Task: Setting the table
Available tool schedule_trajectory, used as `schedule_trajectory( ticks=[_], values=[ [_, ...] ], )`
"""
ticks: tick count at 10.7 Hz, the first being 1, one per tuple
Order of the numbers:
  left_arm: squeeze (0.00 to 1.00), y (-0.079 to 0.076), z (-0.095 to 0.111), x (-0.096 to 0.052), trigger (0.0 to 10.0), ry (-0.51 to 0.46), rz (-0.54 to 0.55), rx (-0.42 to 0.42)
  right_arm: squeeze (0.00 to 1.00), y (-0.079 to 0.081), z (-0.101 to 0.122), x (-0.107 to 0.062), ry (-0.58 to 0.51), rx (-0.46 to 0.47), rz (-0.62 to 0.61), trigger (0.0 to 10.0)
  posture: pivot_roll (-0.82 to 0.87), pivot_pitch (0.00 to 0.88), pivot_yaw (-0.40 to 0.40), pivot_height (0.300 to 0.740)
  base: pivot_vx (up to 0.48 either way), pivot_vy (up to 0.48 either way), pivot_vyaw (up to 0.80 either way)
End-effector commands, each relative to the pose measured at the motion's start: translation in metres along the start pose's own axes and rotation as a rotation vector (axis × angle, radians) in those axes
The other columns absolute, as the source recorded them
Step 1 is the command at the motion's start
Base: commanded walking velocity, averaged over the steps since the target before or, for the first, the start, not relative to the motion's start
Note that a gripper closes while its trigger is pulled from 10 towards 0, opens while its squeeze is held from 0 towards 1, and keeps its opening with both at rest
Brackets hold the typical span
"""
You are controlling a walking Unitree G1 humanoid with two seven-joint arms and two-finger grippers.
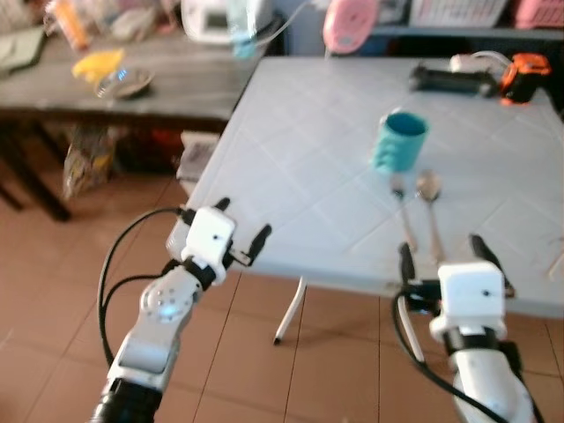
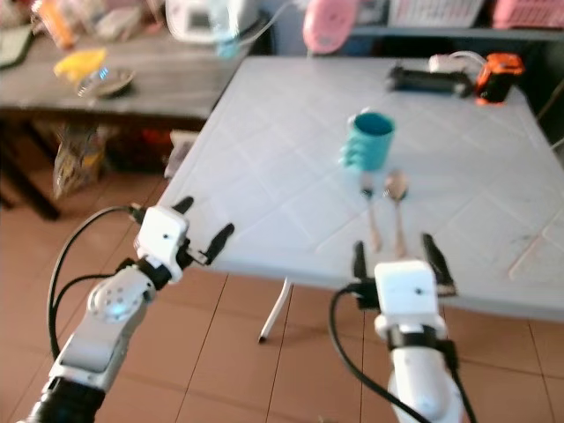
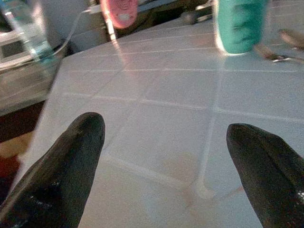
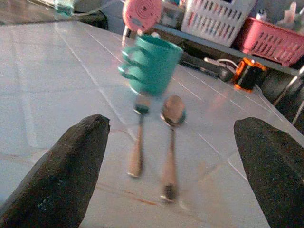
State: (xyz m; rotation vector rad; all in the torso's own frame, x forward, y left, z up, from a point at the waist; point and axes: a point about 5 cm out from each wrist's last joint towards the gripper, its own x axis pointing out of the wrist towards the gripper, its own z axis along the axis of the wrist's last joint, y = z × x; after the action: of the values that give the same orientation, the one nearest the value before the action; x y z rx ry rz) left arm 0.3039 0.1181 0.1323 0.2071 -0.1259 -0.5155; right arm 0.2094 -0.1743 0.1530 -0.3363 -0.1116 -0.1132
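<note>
Your right gripper [image 1: 448,253] sits at the near edge of the white table [image 1: 300,150] with its two black fingers spread wide and nothing between them. Straight ahead of it, just past the fingertips, a fork [image 4: 137,142] and a spoon [image 4: 170,142] lie side by side on the tabletop, handles toward you, the fork on the left and the spoon on the right, close together but not touching. Beyond their heads stands a teal mug [image 1: 399,141], upright, its handle on your left; the fork's head lies just in front of its base.

Your left gripper [image 1: 240,231] is well off to the left of the right one, at the table's near left corner, and its fingers are also apart and empty. From its wrist camera you see bare tabletop between the two fingertips [image 3: 71,156], with the mug far ahead and off to the right side.

Farther out from the right gripper, near the far right of the table, lie a black object [image 1: 451,81] and an orange-and-black item [image 1: 525,75]. A pink round thing [image 1: 351,24] stands past the table's far edge. Beyond the left gripper, a dark side table [image 1: 176,75] carries a small dish [image 1: 123,82] and blurred clutter. Brown floor tiles [image 1: 291,379] run beneath both arms.
</note>
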Motion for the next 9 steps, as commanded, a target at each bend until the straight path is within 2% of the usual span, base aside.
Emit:
schedule_trajectory(
  ticks=[1, 3, 6, 8, 9],
  values=[
    [0.00, -0.004, -0.001, 0.000, 10.0, 0.005, -0.022, 0.009, 0.00, -0.002, 0.000, 0.000, 0.011, 0.015, -0.017, 10.0, -0.05, 0.141, 0.071, 0.740, 0.000, 0.000, -0.78],
    [0.00, -0.004, -0.001, 0.000, 10.0, 0.005, -0.025, 0.010, 0.00, -0.002, 0.001, 0.000, 0.003, 0.011, -0.013, 10.0, -0.05, 0.139, 0.070, 0.740, 0.000, 0.000, -0.77],
    [0.00, -0.007, 0.001, -0.001, 10.0, -0.011, -0.069, 0.006, 0.00, 0.000, 0.002, 0.003, -0.006, 0.008, -0.002, 10.0, -0.05, 0.137, 0.063, 0.740, 0.000, 0.000, 0.00],
    [0.00, -0.015, 0.001, 0.000, 10.0, 0.026, -0.231, -0.104, 0.00, 0.002, 0.006, 0.009, -0.023, 0.027, -0.005, 10.0, -0.04, 0.136, 0.058, 0.740, 0.000, 0.000, 0.00],
    [0.00, -0.022, 0.001, 0.000, 10.0, 0.064, -0.345, -0.150, 0.00, 0.003, 0.006, 0.014, -0.024, 0.058, -0.021, 10.0, -0.04, 0.135, 0.055, 0.740, 0.000, 0.000, 0.00]
  ],
)
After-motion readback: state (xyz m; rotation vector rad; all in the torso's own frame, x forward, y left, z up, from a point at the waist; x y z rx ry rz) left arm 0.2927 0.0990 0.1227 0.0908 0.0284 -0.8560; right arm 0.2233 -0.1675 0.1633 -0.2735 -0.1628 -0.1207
